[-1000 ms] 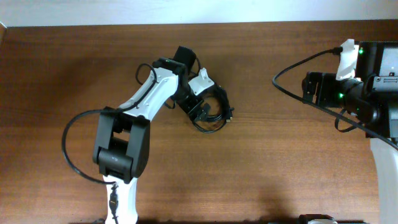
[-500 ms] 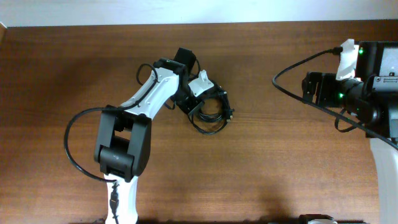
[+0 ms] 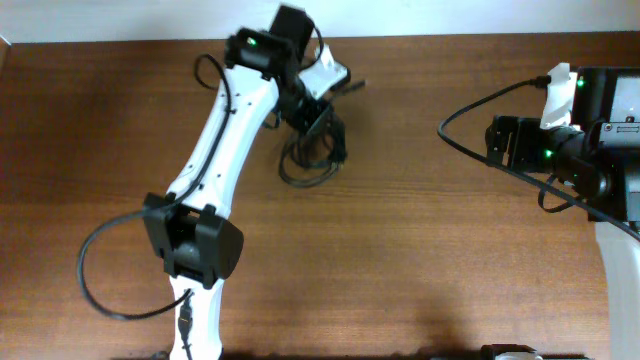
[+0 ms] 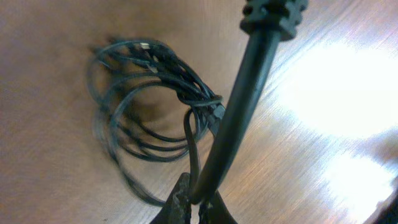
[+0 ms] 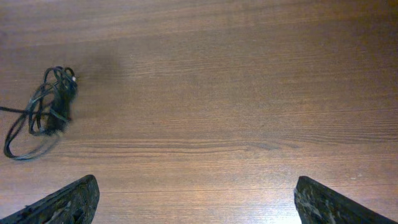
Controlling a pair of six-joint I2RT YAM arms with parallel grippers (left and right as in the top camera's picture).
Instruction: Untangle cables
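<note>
- Overhead: left gripper [image 3: 318,108] sits near the far edge of the brown wooden table [image 3: 450,260], left of the table's middle.
- Left wrist: gripper clamped together on one stiff black cord [image 4: 242,106] with a ribbed plug end [image 4: 273,14]. The bundle of thin black coiled cables [image 4: 149,106] is just beyond it, loops blurred.
- Right wrist: right gripper [image 5: 196,186] has fingers wide apart, holding nothing, over the table's right side, well apart from the bundle.
</note>
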